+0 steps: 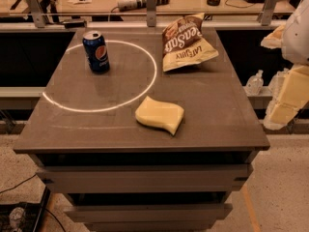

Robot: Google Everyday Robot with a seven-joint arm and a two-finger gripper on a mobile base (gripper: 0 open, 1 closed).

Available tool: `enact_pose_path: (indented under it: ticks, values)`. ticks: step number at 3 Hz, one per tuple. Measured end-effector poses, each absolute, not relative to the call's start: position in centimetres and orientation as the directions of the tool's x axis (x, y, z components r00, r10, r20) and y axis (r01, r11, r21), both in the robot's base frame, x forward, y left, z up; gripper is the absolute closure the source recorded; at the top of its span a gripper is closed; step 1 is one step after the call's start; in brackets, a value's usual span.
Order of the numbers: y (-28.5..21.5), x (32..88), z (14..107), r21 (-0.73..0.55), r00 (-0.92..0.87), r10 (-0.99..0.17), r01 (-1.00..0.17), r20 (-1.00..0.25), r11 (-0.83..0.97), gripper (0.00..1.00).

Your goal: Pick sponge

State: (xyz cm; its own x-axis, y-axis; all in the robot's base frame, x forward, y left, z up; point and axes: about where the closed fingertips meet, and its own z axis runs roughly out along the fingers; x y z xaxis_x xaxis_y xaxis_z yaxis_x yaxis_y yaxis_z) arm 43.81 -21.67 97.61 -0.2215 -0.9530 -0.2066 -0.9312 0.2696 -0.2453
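Note:
The sponge [160,114] is a pale yellow foam slab with wavy edges. It lies flat on the dark grey cabinet top [217,105], near the front edge and a little right of the middle. My gripper [286,99] hangs at the right edge of the view, off the cabinet's right side and roughly level with the sponge. It is well apart from the sponge and touches nothing on the top. Its white arm [298,33] rises above it.
A blue soda can [96,51] stands upright at the back left, inside a white circle [145,83] marked on the top. A brown-and-yellow chip bag [185,42] lies at the back right. Drawers [145,178] sit below the top. A glass partition and desks stand behind.

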Motion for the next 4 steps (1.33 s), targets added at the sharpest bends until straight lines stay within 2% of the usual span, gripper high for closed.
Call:
enact_pose_path:
  ticks: [1,2,4]
  values:
    - [-21.7,43.8,97.6,-0.245,-0.222,-0.953,-0.931,-0.207,0.27,0.0]
    - [-20.7,44.0,97.3,-0.192,-0.266,-0.926,-0.927,-0.268,0.322,0.0]
    - [-17.4,44.1,94.9,-0.036,-0.421,-0.785,-0.872,-0.455,0.488,0.0]
